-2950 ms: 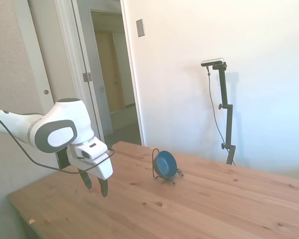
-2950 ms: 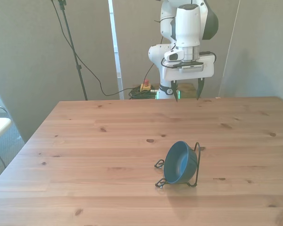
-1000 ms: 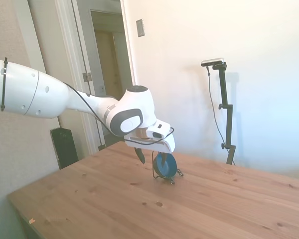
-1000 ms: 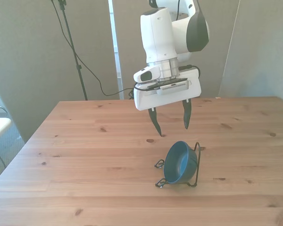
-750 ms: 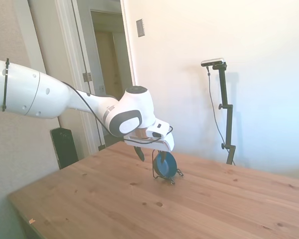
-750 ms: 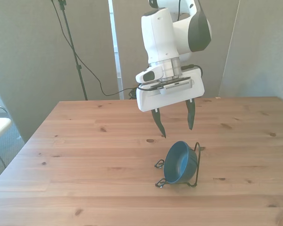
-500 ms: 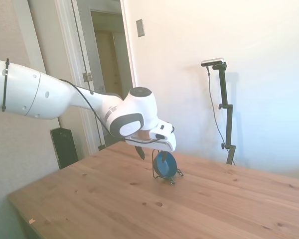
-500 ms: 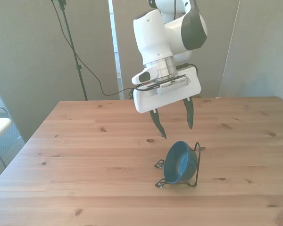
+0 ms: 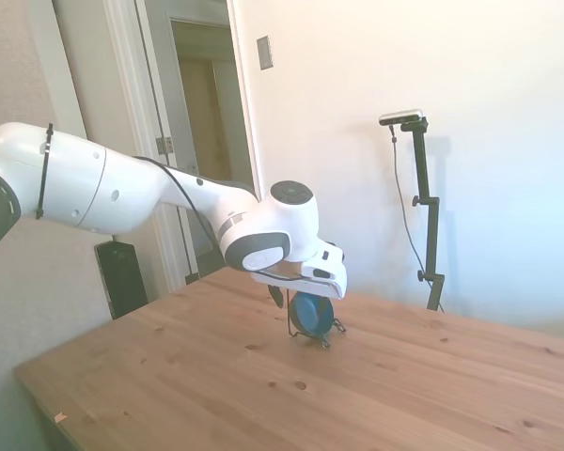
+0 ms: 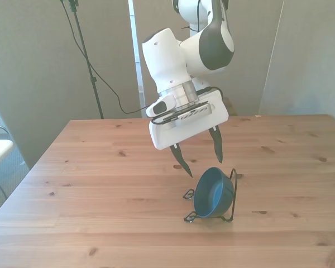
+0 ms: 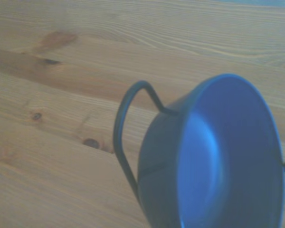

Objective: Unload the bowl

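I've got the gripper (image 10: 200, 152) tilted, fingers spread wide and holding nothing, just above the bowl (image 10: 212, 192). The bowl stands on edge in the wire rack (image 10: 233, 196), toward the table's (image 10: 100, 184) near right in the front view.

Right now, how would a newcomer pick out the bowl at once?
On the wooden table, look just below the open gripper. There a thin black wire rack props the bowl on edge. It is the only dark blue, round thing there.
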`<control>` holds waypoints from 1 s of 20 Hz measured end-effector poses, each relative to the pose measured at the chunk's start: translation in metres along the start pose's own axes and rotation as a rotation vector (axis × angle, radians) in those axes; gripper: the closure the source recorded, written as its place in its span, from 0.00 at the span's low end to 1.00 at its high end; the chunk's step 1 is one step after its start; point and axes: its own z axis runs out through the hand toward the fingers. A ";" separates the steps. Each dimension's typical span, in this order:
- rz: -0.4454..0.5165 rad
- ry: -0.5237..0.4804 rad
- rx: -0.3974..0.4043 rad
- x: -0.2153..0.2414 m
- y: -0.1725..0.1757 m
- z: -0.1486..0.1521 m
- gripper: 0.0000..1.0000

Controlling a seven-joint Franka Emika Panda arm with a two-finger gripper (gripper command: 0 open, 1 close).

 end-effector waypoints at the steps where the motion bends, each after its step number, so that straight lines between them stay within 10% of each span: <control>1: -0.016 -0.014 0.015 0.001 -0.001 0.002 0.00; 16: -0.095 0.002 0.040 0.013 0.001 0.024 0.00; 17: -0.096 0.001 0.042 0.013 0.000 0.024 1.00; 20: -0.102 0.002 0.047 0.013 -0.002 0.025 1.00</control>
